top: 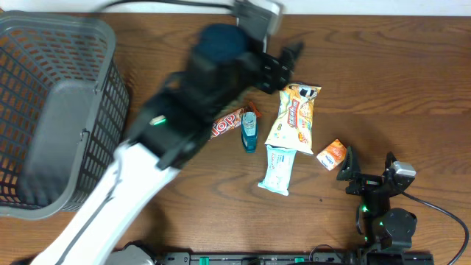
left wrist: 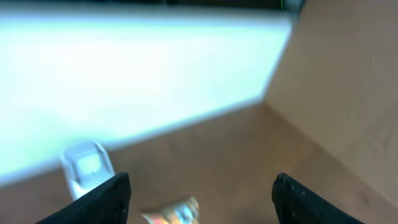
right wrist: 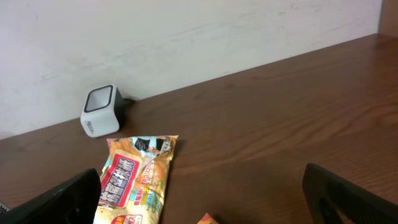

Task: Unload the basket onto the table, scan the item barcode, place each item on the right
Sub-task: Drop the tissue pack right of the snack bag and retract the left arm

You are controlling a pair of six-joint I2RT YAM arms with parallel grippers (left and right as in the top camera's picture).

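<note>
Several packaged items lie mid-table: a yellow snack bag [top: 293, 118], a candy bar [top: 227, 124], a small blue bottle [top: 250, 132], a white-teal packet [top: 278, 169] and a small orange packet [top: 332, 154]. The white scanner [top: 257, 10] stands at the far edge; it also shows in the right wrist view as a scanner [right wrist: 101, 111] behind the snack bag [right wrist: 137, 180]. My left gripper [top: 288, 66] hovers open and holds nothing, above the bag's far end, near the scanner [left wrist: 87, 168]. That view is blurred. My right gripper [top: 368, 162] rests open at the near right, beside the orange packet.
A large grey mesh basket [top: 51, 110] fills the left side of the table. My left arm stretches diagonally from the near left over the candy bar. A cable runs off to the right from the right arm's wrist. A white wall backs the table.
</note>
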